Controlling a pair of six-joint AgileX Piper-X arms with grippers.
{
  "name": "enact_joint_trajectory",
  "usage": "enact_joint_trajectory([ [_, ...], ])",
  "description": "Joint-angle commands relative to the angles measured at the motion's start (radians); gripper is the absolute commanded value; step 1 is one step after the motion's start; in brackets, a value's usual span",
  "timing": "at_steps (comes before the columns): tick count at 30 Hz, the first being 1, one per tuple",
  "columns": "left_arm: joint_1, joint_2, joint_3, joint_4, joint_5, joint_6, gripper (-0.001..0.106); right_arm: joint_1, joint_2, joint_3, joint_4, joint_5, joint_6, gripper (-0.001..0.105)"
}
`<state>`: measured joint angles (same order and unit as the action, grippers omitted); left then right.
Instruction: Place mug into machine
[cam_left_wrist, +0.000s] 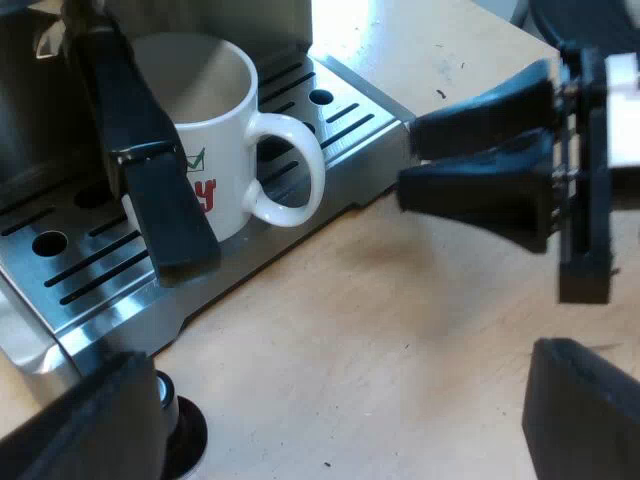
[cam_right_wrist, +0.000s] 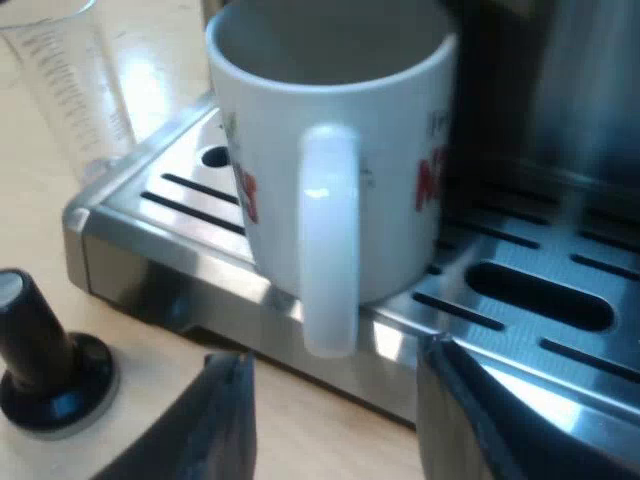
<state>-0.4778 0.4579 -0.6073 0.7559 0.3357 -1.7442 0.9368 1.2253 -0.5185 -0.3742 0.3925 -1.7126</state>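
A white mug (cam_left_wrist: 205, 110) with red and green print stands upright on the espresso machine's slotted metal drip tray (cam_left_wrist: 345, 115). The holder's dark handle (cam_left_wrist: 150, 170) slants across in front of it. My right gripper (cam_left_wrist: 405, 160) hovers at the tray's corner, pointing at the mug's handle (cam_left_wrist: 295, 170) and apart from it. In the right wrist view that gripper (cam_right_wrist: 335, 400) is open, its fingers (cam_right_wrist: 225, 420) level with the tray's front edge (cam_right_wrist: 180, 270) just short of the mug's handle (cam_right_wrist: 330, 240), holding nothing. My left gripper (cam_left_wrist: 335, 410) is open over the wooden table, away from the mug.
A clear measuring glass (cam_right_wrist: 65, 80) stands on the table beside the tray. A tamper with a black knob (cam_right_wrist: 40, 350) sits on the table near the tray's front corner; its knob (cam_left_wrist: 180, 435) is close to my left finger. Light wooden table (cam_left_wrist: 400, 330) stretches before the machine.
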Motion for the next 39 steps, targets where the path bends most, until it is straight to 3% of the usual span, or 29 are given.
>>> enact_joint_trajectory([
  [1, -0.004, -0.001, -0.006, -0.006, 0.002, -0.002, 0.079, 0.000, 0.058, 0.001, -0.122, -0.009, -0.018, 0.040],
  [11, -0.004, -0.001, -0.006, -0.006, 0.002, -0.002, 0.079, -0.002, 0.211, -0.044, -0.239, 0.002, -0.018, 0.040],
  [20, -0.004, -0.001, -0.006, -0.006, 0.002, -0.002, 0.079, -0.015, 0.301, -0.125, -0.243, 0.075, -0.018, 0.040],
  [39, -0.004, -0.001, -0.006, -0.006, 0.002, -0.002, 0.079, -0.061, 0.447, -0.271, -0.242, 0.068, -0.018, 0.040],
])
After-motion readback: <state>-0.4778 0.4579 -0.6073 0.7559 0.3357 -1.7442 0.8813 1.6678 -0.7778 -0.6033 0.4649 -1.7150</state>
